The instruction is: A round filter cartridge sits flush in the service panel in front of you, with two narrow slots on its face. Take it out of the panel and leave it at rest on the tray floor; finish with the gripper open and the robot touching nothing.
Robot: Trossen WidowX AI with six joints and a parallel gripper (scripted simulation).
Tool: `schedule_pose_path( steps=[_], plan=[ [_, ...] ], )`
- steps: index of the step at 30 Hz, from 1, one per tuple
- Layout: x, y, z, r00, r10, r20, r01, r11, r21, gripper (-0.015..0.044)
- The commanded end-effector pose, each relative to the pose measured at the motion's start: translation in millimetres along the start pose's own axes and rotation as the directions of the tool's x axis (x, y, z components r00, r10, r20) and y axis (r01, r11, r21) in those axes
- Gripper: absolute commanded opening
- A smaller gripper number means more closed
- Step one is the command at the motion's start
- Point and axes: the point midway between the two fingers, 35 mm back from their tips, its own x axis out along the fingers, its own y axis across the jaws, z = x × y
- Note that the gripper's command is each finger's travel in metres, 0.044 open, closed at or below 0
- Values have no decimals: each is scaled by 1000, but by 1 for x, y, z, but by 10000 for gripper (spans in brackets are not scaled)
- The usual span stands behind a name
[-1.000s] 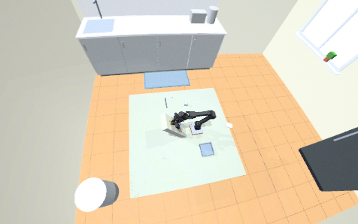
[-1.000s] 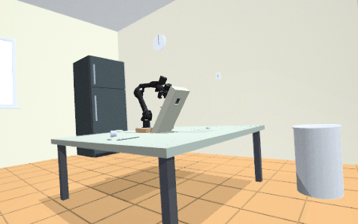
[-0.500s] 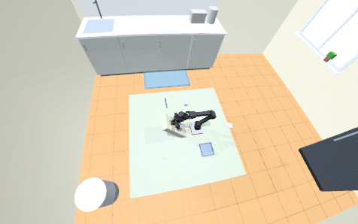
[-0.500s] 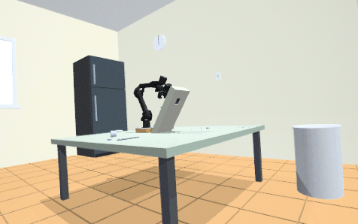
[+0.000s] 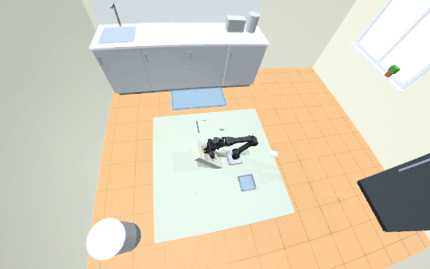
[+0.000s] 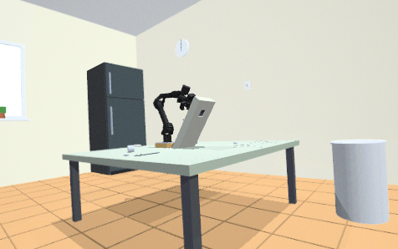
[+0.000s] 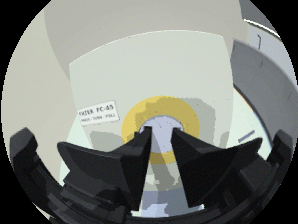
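The service panel (image 5: 198, 153) (image 6: 196, 122) (image 7: 166, 56) stands tilted on the table. In the wrist view a yellow ring (image 7: 188, 113) surrounds the round grey filter cartridge (image 7: 160, 124), which sits in the panel face. My gripper (image 7: 161, 131) (image 5: 208, 149) (image 6: 186, 103) is pressed against the panel, its two dark fingers set into the cartridge face and shut on the part between them. The blue tray (image 5: 247, 182) lies flat on the table, in front of the arm's base and apart from the panel.
The arm's base (image 5: 235, 159) sits on a small plate beside the panel. A thin dark rod (image 5: 197, 125) and a small white ball (image 5: 221, 127) lie behind it. A flat white piece lies at the table edge. A printed label (image 7: 96, 112) is on the panel.
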Motion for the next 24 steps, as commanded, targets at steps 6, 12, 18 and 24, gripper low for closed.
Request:
schedule_pose_path(
  steps=[6, 12, 18, 24],
  plan=[
    [8, 0, 1, 1000, 1, 0, -1, 1000, 4, 0],
    [8, 0, 1, 1000, 1, 0, -1, 1000, 4, 0],
    [-4, 0, 1, 1000, 0, 0, 0, 1000, 1, 0],
    [-43, 0, 3, 1000, 0, -3, 0, 1000, 3, 0]
  ],
)
